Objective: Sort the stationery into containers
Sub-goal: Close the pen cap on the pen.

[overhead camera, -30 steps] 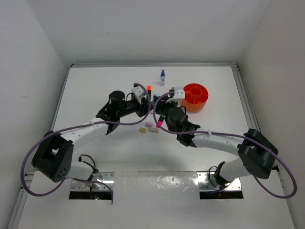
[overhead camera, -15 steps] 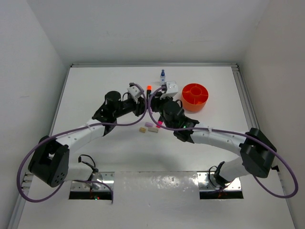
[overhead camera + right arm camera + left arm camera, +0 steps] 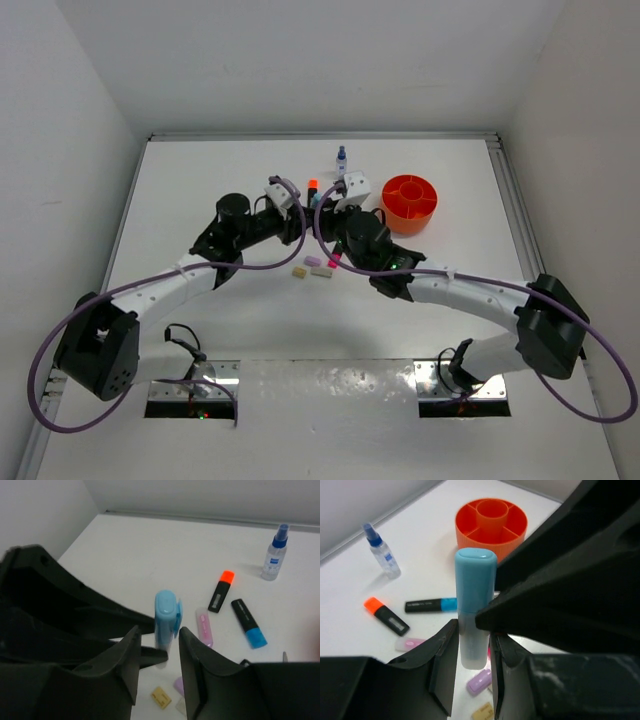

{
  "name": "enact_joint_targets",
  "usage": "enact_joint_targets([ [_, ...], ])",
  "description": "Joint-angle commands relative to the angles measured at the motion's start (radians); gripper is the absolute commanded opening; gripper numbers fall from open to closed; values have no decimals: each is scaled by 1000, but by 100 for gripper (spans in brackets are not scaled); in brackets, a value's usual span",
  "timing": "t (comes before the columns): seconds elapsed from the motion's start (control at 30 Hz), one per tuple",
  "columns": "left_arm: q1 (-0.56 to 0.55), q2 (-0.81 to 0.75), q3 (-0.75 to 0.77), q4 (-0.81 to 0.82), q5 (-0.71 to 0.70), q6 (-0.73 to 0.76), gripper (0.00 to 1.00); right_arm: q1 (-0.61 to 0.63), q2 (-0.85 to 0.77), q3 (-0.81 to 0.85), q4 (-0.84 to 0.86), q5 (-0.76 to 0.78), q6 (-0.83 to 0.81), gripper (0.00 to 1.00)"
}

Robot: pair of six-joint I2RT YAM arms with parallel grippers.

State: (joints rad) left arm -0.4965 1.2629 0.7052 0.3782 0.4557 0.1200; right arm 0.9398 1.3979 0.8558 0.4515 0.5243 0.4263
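Arms (image 3: 190, 275): both reach in from the near edge of the table (image 3: 200, 180) and meet around its middle, the left from the left, the right from the right.
Erasers: a beige eraser (image 3: 161, 697) and a lilac eraser (image 3: 479, 681) lie close together on the table, on the near side of the two grippers.
Left gripper (image 3: 473, 630): clenched on a pale blue marker (image 3: 476, 595), which stands upright, cap up, above the table.
Right gripper (image 3: 159, 630): straddles that same marker with its jaws apart. A gap shows on one side; the other finger sits right beside the cap, and I can't tell whether it touches.
Loose markers: a pale pink marker (image 3: 204, 626), a blue-capped black marker (image 3: 248, 622) and an orange-capped black marker (image 3: 221, 591) lie flat just beyond the grippers, near one another but apart.
Orange tub (image 3: 405, 225): round and divided, with a central cup, toward the far right of the table.
Spray bottle (image 3: 341, 162): upright, near the middle of the far edge.
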Motion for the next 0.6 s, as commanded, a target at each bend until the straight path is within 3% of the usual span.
enact_joint_targets([
  [0.0, -2, -56, 34, 171, 9, 18, 0, 8, -28, -1, -83, -109, 12, 37],
  [0.2, -4, -59, 34, 156, 14, 23, 0, -9, -85, -1, -80, -110, 17, 51],
  [0.57, -5, -62, 42, 180, -26, -16, 0, -38, -252, -52, -128, -122, -40, 62],
])
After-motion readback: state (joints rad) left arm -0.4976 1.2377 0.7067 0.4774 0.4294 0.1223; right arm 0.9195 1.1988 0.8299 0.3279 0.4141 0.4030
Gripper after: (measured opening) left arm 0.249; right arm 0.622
